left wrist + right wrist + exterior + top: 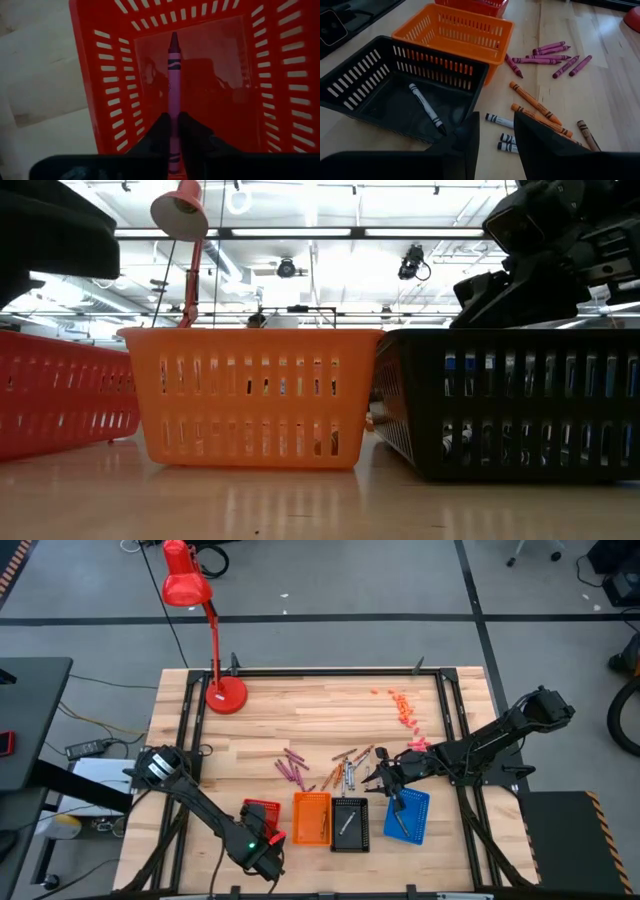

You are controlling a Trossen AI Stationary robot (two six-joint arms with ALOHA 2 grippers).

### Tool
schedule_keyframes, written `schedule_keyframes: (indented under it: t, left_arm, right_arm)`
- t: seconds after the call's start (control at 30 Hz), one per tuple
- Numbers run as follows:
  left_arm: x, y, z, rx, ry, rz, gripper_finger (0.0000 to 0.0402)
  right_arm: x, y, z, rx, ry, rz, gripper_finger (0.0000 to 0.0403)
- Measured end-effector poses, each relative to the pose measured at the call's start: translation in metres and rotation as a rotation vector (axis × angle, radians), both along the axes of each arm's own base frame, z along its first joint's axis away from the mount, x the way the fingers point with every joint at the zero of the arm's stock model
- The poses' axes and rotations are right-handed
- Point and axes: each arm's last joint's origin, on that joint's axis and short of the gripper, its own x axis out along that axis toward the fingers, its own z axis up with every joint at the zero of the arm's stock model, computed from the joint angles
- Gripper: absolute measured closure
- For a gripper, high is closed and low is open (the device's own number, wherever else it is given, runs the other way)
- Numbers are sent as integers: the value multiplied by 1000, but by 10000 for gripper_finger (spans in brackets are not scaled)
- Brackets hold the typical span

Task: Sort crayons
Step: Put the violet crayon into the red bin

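- Crayons [294, 769] lie scattered mid-table on the wooden table [300, 710], the purple ones in a loose cluster, with orange and white sticks [345, 772] just beside the row of trays.
- Left gripper [173, 131] hangs over the red tray [90, 90] at the table's front edge, its dark fingers [159, 131] pressed to either side of a purple crayon [173, 95]; the jaws are close together on the stick, which points along the tray's length above its floor.
- Right gripper [496, 137] hovers over the loose sticks between the black tray [395, 80] and the blue tray [407, 816], its jaws parted and nothing between them.
- Inside the black tray lies one white crayon [426, 108], resting at an angle on the tray floor.
- Orange tray [311, 818] stands between the red and black trays; seen from above, a thin stick lies near its right wall, though its colour cannot be made out.
- Blue tray holds a dark stick [400, 814], partly hidden by the right gripper.
- From the right wrist view, two orange crayons [535, 103] lie side by side just beyond the black tray, with white ones [499, 120] close to the fingers and purple ones [550, 48] farther off.
- A red desk lamp [205, 630] stands at the table's far left corner; small pink and orange bits [404, 710] dot the far right.
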Motion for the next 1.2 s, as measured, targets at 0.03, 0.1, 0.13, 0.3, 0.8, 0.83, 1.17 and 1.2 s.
schedule_keyframes:
  t: [0.03,0.1,0.13,0.3,0.8,0.83,1.17,1.2]
  left_arm:
    - [0,0,0,0,0,0,354]
    - [0,0,0,-1,-1,1,341]
    - [0,0,0,-1,-1,1,335]
    - [0,0,0,-1,0,0,320]
    - [9,26,33,-78,-29,-50,317]
    - [10,29,38,-86,-38,-57,317]
    - [24,66,57,-104,-47,-106,317]
    - [26,70,57,-103,-43,-118,317]
  right_arm:
    - [0,0,0,0,0,0,278]
    - [0,0,0,0,-2,0,278]
    - [0,0,0,0,-3,0,278]
    - [0,0,0,0,-3,0,278]
    - [0,0,1,2,-9,0,278]
    - [0,0,1,2,-9,0,278]
    - [0,0,1,1,-8,0,278]
    - [0,0,1,1,-8,0,278]
